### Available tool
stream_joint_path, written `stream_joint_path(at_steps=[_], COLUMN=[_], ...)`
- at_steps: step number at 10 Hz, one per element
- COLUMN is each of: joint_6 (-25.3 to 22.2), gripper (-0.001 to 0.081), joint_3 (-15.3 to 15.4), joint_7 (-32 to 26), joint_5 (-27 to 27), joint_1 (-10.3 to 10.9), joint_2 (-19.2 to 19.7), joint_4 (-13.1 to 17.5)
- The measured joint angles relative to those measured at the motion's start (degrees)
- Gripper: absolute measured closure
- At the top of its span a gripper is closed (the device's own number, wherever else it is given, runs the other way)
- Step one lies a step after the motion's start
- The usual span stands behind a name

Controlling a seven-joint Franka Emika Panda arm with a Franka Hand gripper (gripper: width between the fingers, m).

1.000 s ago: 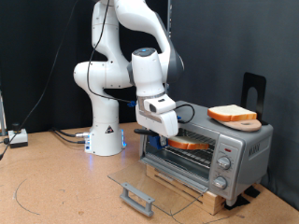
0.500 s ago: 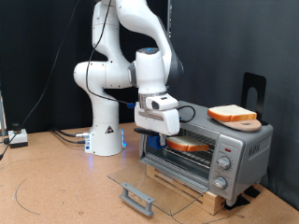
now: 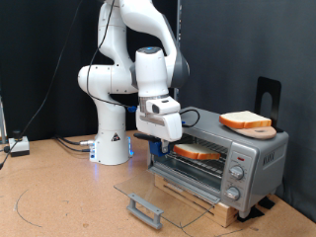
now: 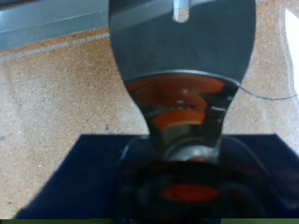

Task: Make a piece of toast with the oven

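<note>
The piece of toast (image 3: 197,153) lies flat on the wire rack inside the oven (image 3: 252,160), whose glass door (image 3: 168,195) hangs open and flat towards the exterior view's bottom left. My gripper (image 3: 155,145) is just outside the oven's left front corner, clear of the toast and holding a spatula. The wrist view shows the spatula's grey metal blade and its blue holder over the brown tabletop; no toast appears there.
A second slice of bread (image 3: 245,120) rests on a wooden disc on the oven's top. The door handle (image 3: 145,209) sticks out low in front. The robot base (image 3: 112,148) stands to the left, and cables lie on the table at far left.
My gripper has moved slightly towards the exterior view's left. The toast stays on the rack.
</note>
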Motion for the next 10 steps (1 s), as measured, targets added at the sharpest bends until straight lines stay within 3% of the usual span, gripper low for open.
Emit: stream_joint_path(at_steps=[4, 8, 10], joint_6=[-2.4, -3.2, -3.1], gripper=[0.0412, 0.0412, 0.0412], joint_3=[-0.7, 0.2, 1.1], joint_7=[-0.1, 0.0, 1.0], joint_5=[0.1, 3.4, 3.8], joint_1=[-0.6, 2.9, 3.3], joint_2=[0.0, -0.1, -0.1], joint_4=[0.5, 0.4, 0.3])
